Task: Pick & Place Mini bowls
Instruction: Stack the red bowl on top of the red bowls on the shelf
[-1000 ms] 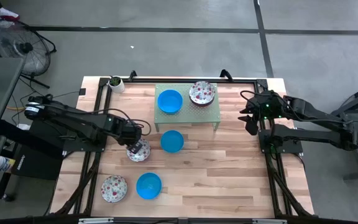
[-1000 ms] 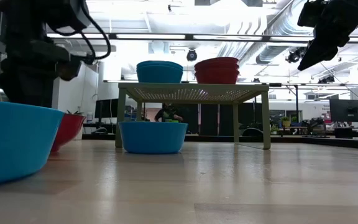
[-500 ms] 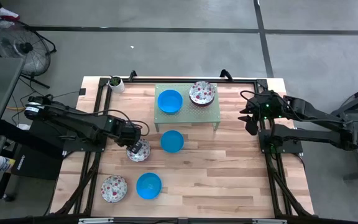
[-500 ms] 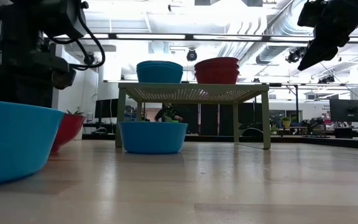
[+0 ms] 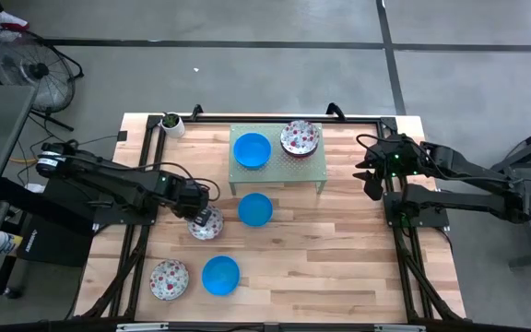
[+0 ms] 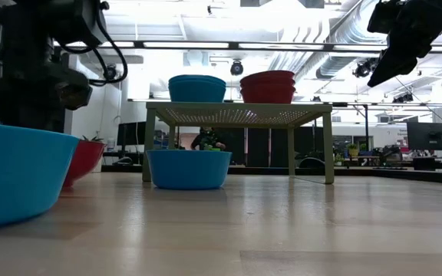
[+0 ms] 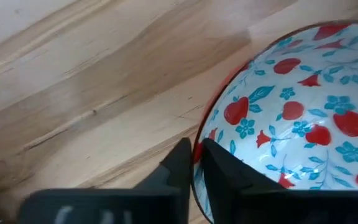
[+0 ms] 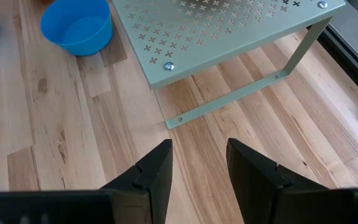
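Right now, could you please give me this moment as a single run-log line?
left tool: shut on rim of white red-floral mini bowl on wooden table | right tool: open, waiting beside green perforated metal shelf

— How many plain bright blue round bowls do you count?
— Three spots: one on the pale green perforated metal rack (image 5: 278, 164) at (image 5: 252, 149), one on the wooden table (image 5: 339, 258) in front of it (image 5: 255, 209), one near the front edge (image 5: 220, 275).
— And the white bowls with the red floral pattern?
— Three too: (image 5: 300, 137), (image 5: 205, 223), (image 5: 169, 279).
— Anything else?
— One small white pot with a green plant (image 5: 171, 123). Two dark arms.
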Robot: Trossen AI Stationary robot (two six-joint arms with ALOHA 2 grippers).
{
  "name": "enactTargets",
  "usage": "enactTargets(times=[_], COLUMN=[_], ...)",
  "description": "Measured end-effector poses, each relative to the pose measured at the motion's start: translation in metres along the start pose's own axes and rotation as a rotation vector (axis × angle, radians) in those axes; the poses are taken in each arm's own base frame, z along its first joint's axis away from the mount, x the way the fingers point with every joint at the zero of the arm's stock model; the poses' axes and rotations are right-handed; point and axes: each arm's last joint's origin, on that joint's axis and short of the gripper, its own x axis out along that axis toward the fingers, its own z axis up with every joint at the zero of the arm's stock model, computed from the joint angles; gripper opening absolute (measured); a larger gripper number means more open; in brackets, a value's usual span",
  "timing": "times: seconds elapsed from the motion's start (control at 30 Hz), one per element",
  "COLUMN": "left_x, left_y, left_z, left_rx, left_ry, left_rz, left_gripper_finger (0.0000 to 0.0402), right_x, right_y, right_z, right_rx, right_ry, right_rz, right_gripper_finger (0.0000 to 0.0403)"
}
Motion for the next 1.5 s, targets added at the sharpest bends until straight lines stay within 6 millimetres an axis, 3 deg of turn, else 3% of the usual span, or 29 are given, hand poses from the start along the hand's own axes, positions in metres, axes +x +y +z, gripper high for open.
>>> enactTargets(times=[0.07, 0.93, 1.5], left_x=[-0.001, -0.001, -0.031], left_y=[-0.001, -0.003, 0.01], left_z=[0.0, 0.002, 0.002], left_rx=[-0.008, 0.01, -0.025], left_ry=[-0.004, -0.053, -0.288], left_rz=[-0.011, -0.031, -0.118], left_gripper_finger=[0.001, 0.0003, 0.0001], right_x=[0.0, 0.0, 0.0], right_y=[0.0, 0.0, 0.0], right_z=[0.0, 0.0, 0.0], right_rx=[0.0, 0.003, 0.003], right_ry=[0.0, -0.001, -0.001], right_rz=[0.0, -0.005, -0.005], right_gripper_finger=[0.0139, 0.0139, 0.0139])
